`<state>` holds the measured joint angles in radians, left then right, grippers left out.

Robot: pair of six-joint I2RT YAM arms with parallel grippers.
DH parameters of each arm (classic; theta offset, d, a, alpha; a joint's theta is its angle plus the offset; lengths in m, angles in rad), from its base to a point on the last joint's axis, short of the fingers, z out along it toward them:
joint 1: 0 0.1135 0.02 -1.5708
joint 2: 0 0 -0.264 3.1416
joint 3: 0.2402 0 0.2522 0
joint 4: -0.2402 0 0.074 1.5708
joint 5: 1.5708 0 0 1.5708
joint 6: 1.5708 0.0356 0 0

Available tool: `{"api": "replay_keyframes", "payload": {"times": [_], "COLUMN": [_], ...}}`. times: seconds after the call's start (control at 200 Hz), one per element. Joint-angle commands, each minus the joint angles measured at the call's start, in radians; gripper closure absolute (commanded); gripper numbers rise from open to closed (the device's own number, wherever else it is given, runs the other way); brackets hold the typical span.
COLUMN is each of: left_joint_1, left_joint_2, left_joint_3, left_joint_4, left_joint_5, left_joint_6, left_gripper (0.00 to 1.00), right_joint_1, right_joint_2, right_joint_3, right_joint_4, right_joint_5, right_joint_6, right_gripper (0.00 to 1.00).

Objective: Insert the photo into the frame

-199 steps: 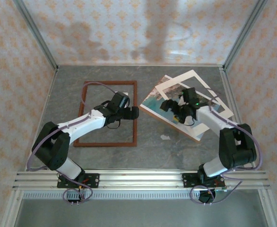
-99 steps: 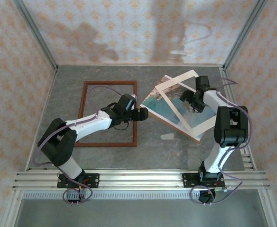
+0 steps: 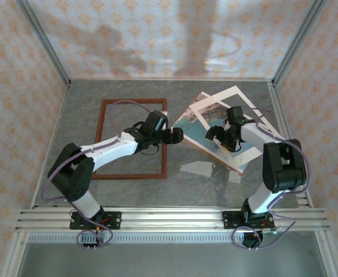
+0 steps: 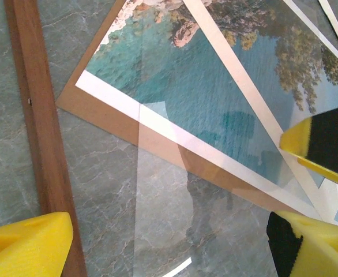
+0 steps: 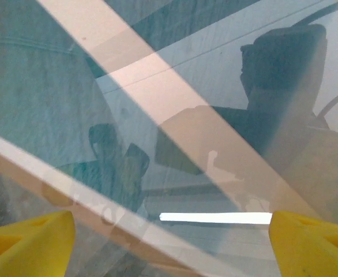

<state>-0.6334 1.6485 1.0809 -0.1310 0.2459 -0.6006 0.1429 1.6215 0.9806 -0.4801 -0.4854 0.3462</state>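
Observation:
The frame (image 3: pixel 134 101) of reddish-brown moulding lies flat at the left; its right side (image 4: pixel 42 133) runs down the left wrist view. The photo (image 3: pixel 193 124) lies askew to the right on a brown board (image 4: pixel 128 130), its turquoise sea (image 4: pixel 215 92) (image 5: pixel 36 115) plain to see. A cream mat (image 3: pixel 233 92) lies crooked over it. My left gripper (image 3: pixel 177 135) (image 4: pixel 169 254) hovers open over the table by the photo's near left edge. My right gripper (image 3: pixel 213 136) (image 5: pixel 169 248) hangs open above the photo's middle. Nothing is between either pair of fingers.
A clear glossy sheet (image 3: pixel 209 169) (image 4: pixel 163 219) lies on the grey marble table in front of the photo and overlaps its near edge. Papered walls with metal posts close in the table. The right gripper's yellow finger (image 4: pixel 325 144) is close to my left one.
The left gripper has moved right, from over the frame to the photo's near left edge. The right gripper swung back toward the far right, then returned over the photo. The cream mat has not shifted.

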Motion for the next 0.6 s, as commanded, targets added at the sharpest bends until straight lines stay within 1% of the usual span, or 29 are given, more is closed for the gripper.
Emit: {"api": "replay_keyframes", "payload": {"times": [0.0,0.16,0.245,0.34,0.355,0.375,0.4,0.596], "left_joint_1": [-0.004,-0.027,-0.043,-0.059,-0.06,-0.063,-0.064,-0.076], "left_joint_2": [0.036,0.109,0.168,0.24,0.252,0.255,0.294,0.398], "left_joint_3": [0.048,0.117,0.183,0.265,0.277,0.294,0.313,0.406], "left_joint_4": [-0.019,-0.026,-0.056,-0.099,-0.107,-0.12,-0.133,-0.182], "left_joint_5": [0.031,0.065,0.08,0.083,0.08,0.076,0.071,0.067], "left_joint_6": [0.025,0.039,0.053,0.061,0.085,0.089,0.094,0.104], "left_gripper": [0.12,0.14,0.15,0.16,0.16,0.17,0.17,0.19], "right_joint_1": [-0.043,-0.207,-0.263,-0.285,-0.285,-0.286,-0.288,-0.294], "right_joint_2": [-0.078,-0.021,0.029,0.098,0.11,0.125,0.145,0.258], "right_joint_3": [0.048,0.122,0.161,0.217,0.226,0.237,0.251,0.34], "right_joint_4": [-0.065,-0.076,-0.066,-0.066,-0.066,-0.066,-0.07,-0.086], "right_joint_5": [0.093,0.16,0.188,0.197,0.201,0.205,0.208,0.207], "right_joint_6": [-0.054,-0.08,-0.078,-0.077,-0.077,-0.077,-0.077,-0.081], "right_gripper": [0.11,0.11,0.11,0.11,0.12,0.12,0.12,0.13]}}
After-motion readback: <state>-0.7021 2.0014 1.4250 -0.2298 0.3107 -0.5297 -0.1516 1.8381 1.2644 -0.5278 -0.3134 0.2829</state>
